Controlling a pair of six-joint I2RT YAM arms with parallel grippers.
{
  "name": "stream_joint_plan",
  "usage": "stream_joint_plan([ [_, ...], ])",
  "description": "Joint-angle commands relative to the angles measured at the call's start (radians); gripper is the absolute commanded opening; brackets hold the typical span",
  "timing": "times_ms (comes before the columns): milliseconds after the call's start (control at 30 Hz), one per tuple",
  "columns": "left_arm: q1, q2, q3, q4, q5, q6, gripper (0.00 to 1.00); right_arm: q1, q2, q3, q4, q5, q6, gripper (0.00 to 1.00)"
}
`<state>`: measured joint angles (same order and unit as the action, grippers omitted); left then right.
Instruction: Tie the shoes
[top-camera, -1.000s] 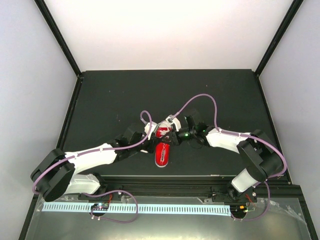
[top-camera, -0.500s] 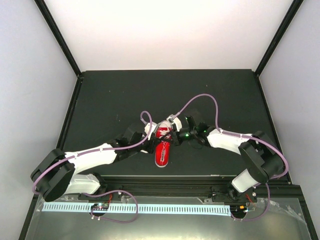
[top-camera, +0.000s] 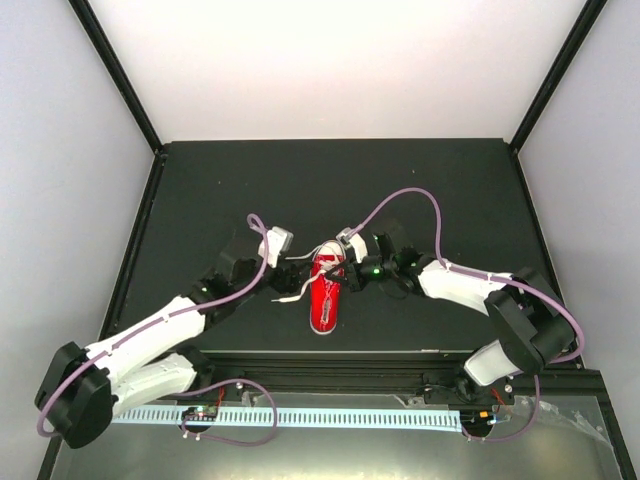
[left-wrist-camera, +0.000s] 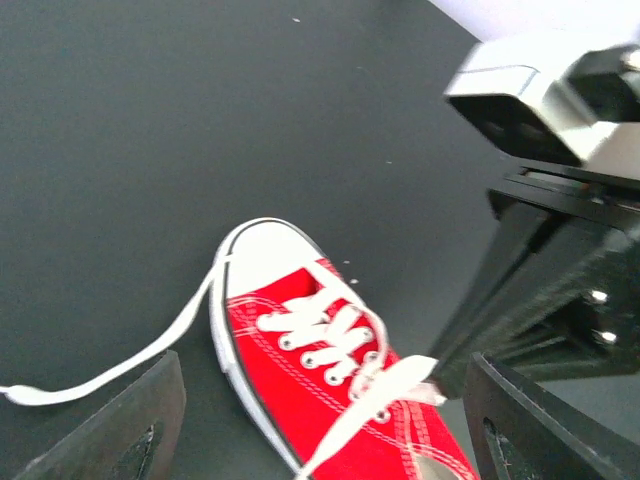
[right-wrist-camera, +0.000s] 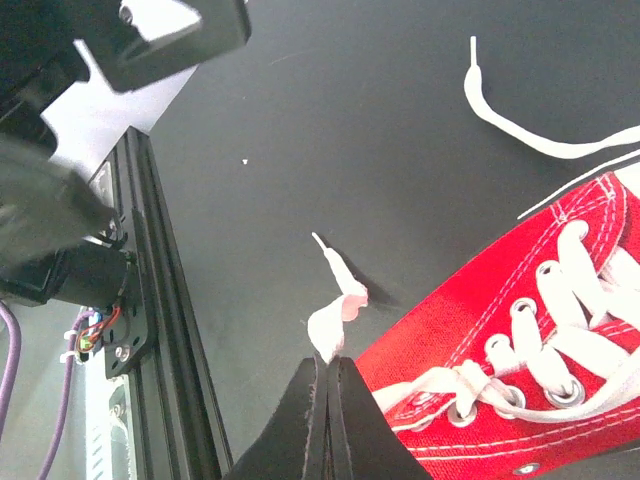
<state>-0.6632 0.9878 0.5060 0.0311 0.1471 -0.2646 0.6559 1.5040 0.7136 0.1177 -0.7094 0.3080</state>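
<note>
Robotics lab cell — white panel walls (top-camera: 330, 60), black frame posts (top-camera: 118, 80), dark table (top-camera: 220, 190)

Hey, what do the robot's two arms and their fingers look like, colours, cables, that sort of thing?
The left arm and right arm match: white shells on the long links, black joints and wrists. A purple cable loops along each. A green light glows on the right wrist. The left fingers and right fingers are dark, flat and tapered.

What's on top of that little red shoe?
White laces cross the shoe's top through the eyelets, covering much of the tongue. One loose end trails onto the black table; another is pinched in the right jaws.
</note>
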Motion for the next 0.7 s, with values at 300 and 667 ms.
stream_joint_plan([
  [300,0.139,0.449,0.265,-0.139,0.100,0.097,0.69,0.006,-0.020,-0.028,0.018,0.020,-0.009,0.02],
  [667,0.139,0.663,0.375,-0.089,0.159,0.160,0.68,0.006,-0.004,-0.019,0.021,0.014,0.001,0.02],
])
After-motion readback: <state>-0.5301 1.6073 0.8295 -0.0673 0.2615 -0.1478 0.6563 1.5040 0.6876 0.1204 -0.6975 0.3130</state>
